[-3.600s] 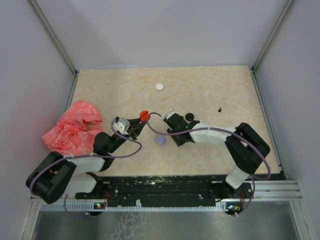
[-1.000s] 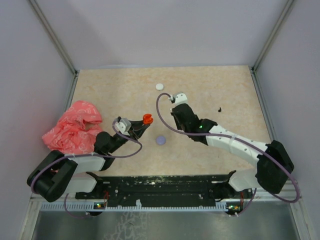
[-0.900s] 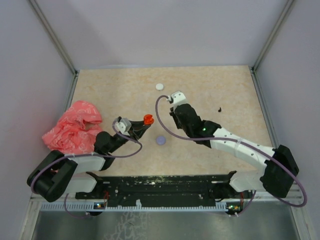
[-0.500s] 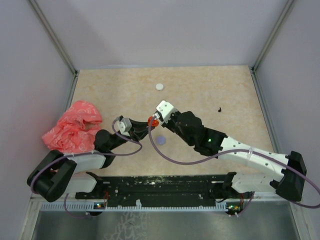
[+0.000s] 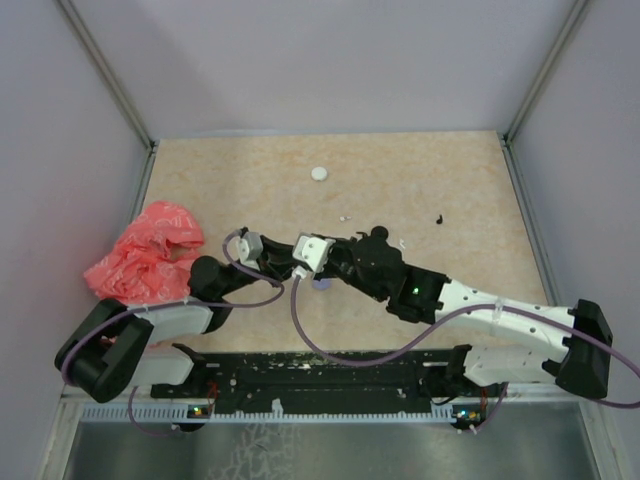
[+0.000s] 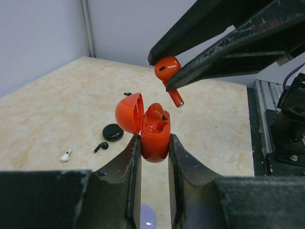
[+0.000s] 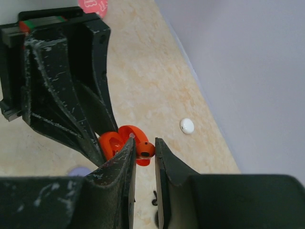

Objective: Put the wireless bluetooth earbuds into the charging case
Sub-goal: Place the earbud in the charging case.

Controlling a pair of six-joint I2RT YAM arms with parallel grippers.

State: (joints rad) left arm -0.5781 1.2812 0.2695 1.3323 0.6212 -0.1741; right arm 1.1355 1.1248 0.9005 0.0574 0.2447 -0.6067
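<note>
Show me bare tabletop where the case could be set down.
Free: the far-left corner between pink bag and white disc; the far-right corner beyond the black earbud. Crowded: the middle around the held case, with black disc, lilac disc and white earbud.

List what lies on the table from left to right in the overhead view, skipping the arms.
In order: pink plastic bag → white disc → black disc → white earbud → black earbud.
</note>
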